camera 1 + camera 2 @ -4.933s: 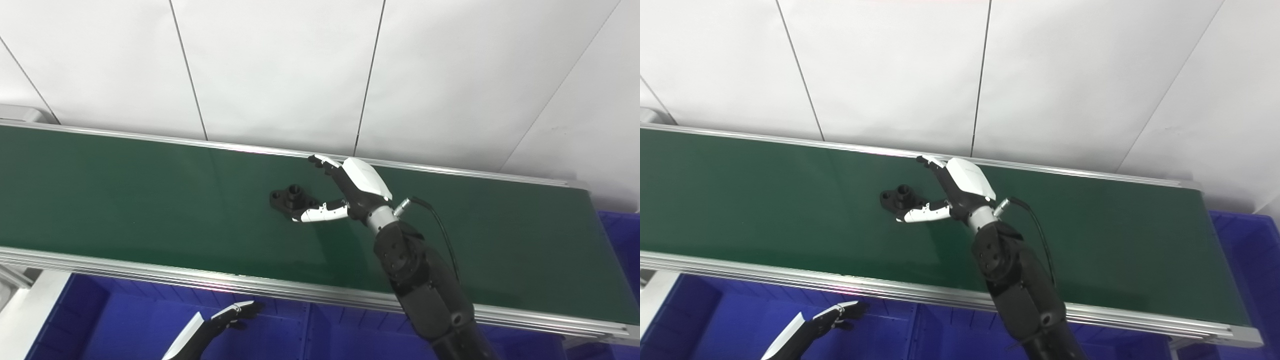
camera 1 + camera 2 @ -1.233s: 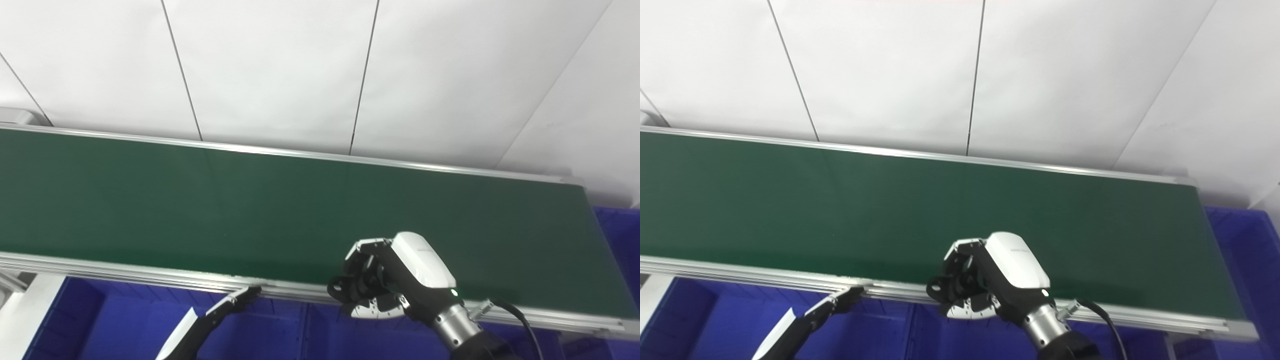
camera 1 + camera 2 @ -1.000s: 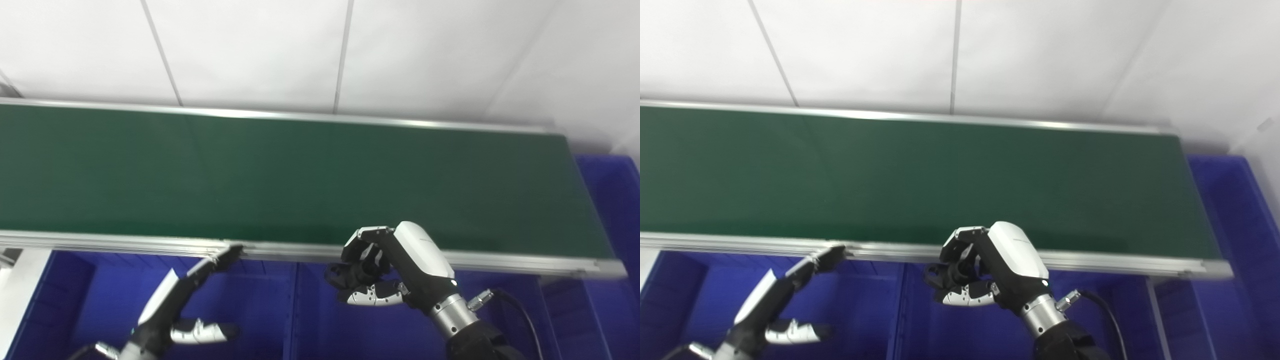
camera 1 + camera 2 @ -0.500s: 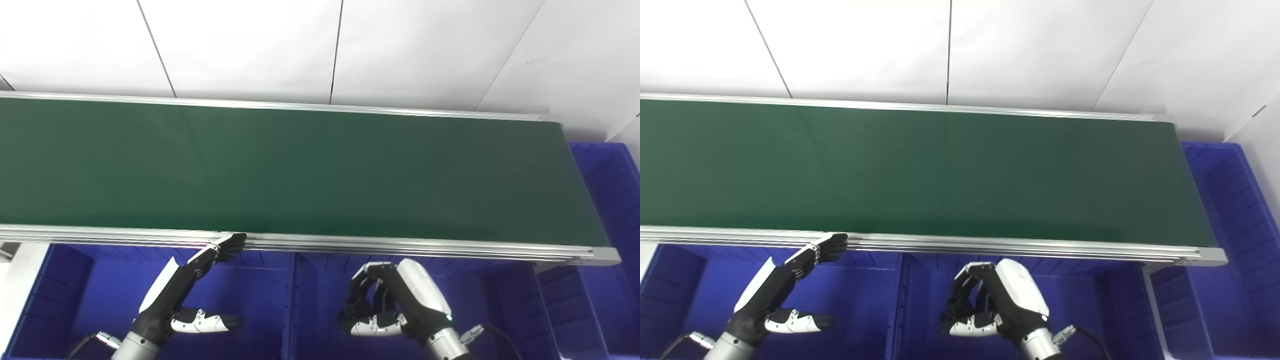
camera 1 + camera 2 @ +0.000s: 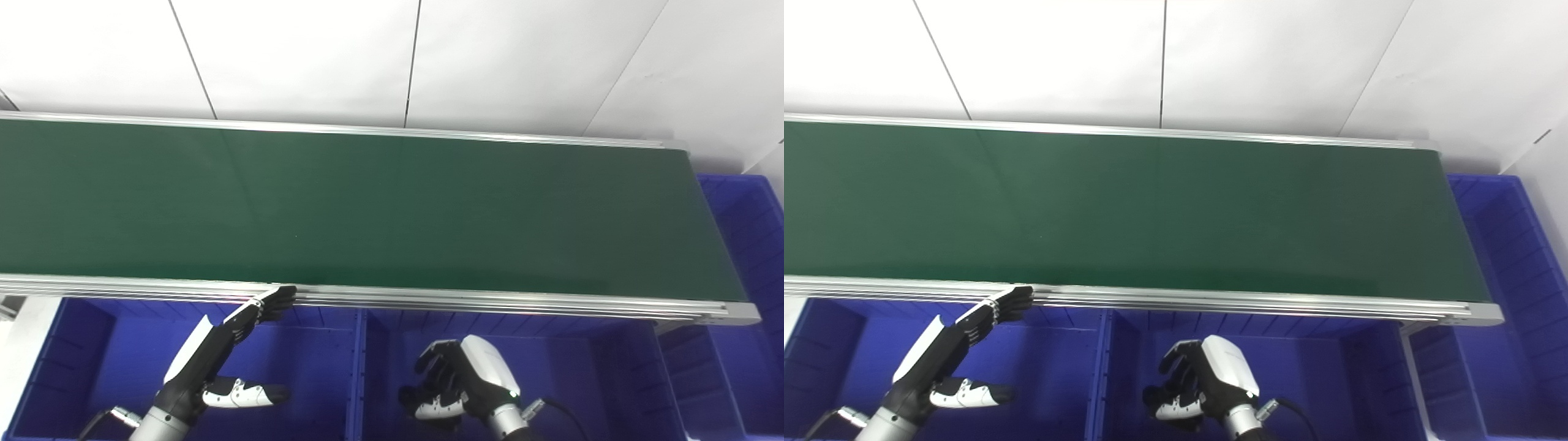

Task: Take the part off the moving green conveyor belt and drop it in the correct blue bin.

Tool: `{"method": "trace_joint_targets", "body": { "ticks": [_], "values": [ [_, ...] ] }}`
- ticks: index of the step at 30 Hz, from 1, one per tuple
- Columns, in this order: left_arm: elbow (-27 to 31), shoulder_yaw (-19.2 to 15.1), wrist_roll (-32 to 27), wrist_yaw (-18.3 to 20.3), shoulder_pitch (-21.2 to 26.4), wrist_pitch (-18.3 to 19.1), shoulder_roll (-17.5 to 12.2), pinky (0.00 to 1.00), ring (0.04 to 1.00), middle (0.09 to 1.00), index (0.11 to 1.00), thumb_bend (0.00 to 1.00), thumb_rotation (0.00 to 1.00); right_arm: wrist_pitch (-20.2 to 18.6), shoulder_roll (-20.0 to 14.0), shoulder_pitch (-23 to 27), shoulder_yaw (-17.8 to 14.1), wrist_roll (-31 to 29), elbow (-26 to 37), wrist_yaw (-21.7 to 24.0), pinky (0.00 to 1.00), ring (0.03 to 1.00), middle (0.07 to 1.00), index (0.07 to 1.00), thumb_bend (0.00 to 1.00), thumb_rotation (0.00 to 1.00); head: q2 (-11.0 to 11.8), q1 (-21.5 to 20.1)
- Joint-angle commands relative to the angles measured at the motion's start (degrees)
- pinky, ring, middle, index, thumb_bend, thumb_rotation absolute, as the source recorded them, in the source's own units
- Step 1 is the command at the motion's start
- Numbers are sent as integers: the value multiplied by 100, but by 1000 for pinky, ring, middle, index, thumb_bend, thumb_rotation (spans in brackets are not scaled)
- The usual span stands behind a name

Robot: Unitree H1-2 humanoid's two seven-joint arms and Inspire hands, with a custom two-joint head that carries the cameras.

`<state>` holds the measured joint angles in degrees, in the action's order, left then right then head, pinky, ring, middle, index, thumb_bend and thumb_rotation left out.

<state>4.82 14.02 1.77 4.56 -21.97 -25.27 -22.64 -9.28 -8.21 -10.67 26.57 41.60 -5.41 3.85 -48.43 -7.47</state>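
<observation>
The green conveyor belt carries nothing. My right hand hangs low inside the middle blue bin, below the belt's front rail. Its dark fingers curl toward the white thumb, and the black part shows as a dark lump between them; against the black fingers its outline is hard to make out. My left hand is open over the left blue bin. Its fingers stretch up to the front rail and its thumb sticks out sideways.
The aluminium front rail runs across the view above both bins. A blue divider wall separates the left and middle bins. Another blue bin stands at the belt's right end. White wall panels rise behind the belt.
My right hand took the black part off the belt, carried it over the front rail and sank into the middle bin. Its fingers look slightly looser. The camera tilted down.
</observation>
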Motion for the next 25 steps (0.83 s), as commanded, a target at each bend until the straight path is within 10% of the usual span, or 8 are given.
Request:
{"method": "trace_joint_targets", "body": {
  "ticks": [1,6,12,25],
  "values": [
    [133,-88,-64,62,-61,-165,22,818,855,868,860,870,536,216,-84,-26,60,-146,228,125,268,360,474,502,527,0,-3,6],
    [139,-170,-109,175,-76,-165,100,819,854,867,857,884,541,136,-320,-123,141,-454,749,633,752,868,887,849,735,355,-7,26],
    [139,-261,-57,266,-83,-166,166,816,852,865,857,876,541,282,-483,-312,74,-805,1400,749,888,951,944,895,742,434,9,48],
    [58,-382,-1,391,-75,-166,175,818,853,869,862,882,551,1377,-277,-1354,-152,-1523,2415,-56,763,864,907,921,751,468,119,200]
  ]
}}
